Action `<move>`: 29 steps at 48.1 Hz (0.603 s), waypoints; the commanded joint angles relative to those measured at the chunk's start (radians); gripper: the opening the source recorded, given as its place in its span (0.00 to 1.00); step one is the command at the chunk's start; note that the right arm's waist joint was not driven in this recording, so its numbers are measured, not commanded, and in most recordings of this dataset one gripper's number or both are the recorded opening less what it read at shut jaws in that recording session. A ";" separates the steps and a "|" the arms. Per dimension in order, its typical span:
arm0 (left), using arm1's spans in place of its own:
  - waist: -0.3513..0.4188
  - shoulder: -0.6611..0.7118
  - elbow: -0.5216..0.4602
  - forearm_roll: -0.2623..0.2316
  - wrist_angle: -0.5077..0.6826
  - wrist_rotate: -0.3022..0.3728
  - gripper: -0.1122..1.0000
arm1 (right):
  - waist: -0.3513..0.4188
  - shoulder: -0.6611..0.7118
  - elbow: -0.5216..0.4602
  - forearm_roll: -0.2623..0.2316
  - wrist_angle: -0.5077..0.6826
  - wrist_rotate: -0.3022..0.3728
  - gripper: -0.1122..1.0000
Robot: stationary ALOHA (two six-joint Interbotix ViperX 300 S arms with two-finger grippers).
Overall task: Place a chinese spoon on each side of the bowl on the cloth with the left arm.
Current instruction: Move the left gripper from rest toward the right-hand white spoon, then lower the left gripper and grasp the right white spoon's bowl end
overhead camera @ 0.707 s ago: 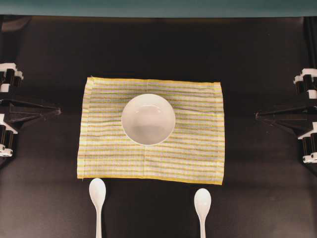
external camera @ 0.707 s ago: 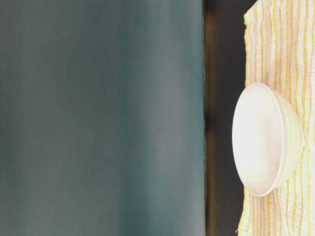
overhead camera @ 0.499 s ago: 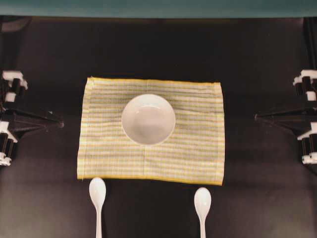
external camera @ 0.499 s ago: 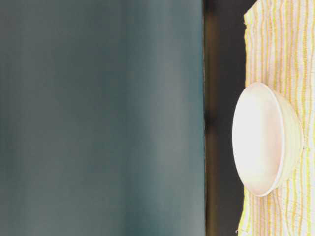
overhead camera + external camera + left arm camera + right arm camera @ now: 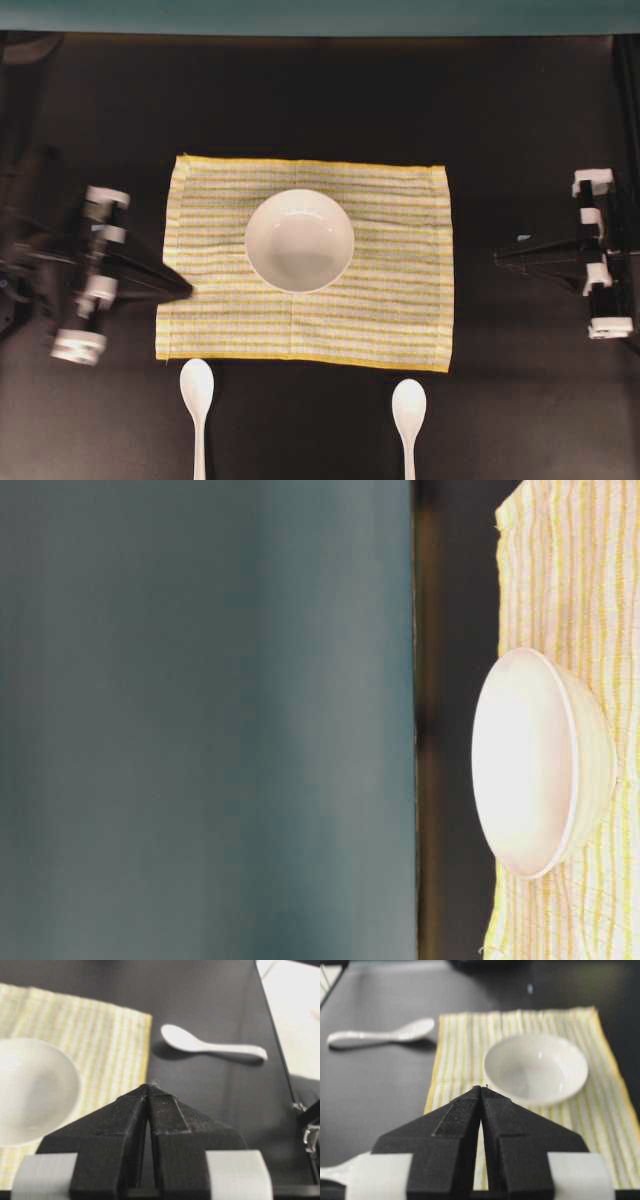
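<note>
Bowl (image 5: 299, 240): sat on the cloth (image 5: 400, 310), near the middle, a little toward twelve o'clock. Left bare cloth at nine o'clock and three o'clock of it, likely as room for one spoon on each side.

Spoons: lay off the cloth on the dark table (image 5: 300, 100), not yet put in place. Found the first spoon (image 5: 196, 385) at seven o'clock from the bowl, just past the cloth's edge, scoop toward the cloth and handle pointing to six o'clock. Found the second spoon (image 5: 408, 405) at five o'clock, laid the same way, well apart from the first. Probably set out like that so the handles could be grabbed with ease.

Left gripper (image 5: 183, 290): hung at nine o'clock from the bowl, tip right at the cloth's edge. Looked blurry from above. Had its jaws pressed tight together in the left wrist view (image 5: 149, 1087), with nothing between them. Would need to open up before any grab. Was nearer to the first spoon than to the second, so maybe meant for that one first, though only a guess.

Right gripper (image 5: 500, 258): hung at three o'clock from the bowl, off the cloth. Had its jaws pinched together too (image 5: 481, 1089), holding nothing. Was still on the move, so not parked out of the way.

Looked smooth and shiny, both spoons, so might slip from a weak pinch.
</note>
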 commanded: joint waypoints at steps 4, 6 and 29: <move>-0.034 0.190 -0.120 0.005 -0.051 -0.040 0.11 | 0.000 0.095 0.000 0.003 -0.058 0.029 0.10; -0.037 0.241 -0.149 0.005 -0.060 -0.048 0.11 | 0.000 0.118 -0.002 0.003 -0.072 0.031 0.10; -0.048 0.560 -0.442 0.005 0.003 -0.095 0.80 | 0.000 0.149 -0.002 0.003 -0.080 0.031 0.10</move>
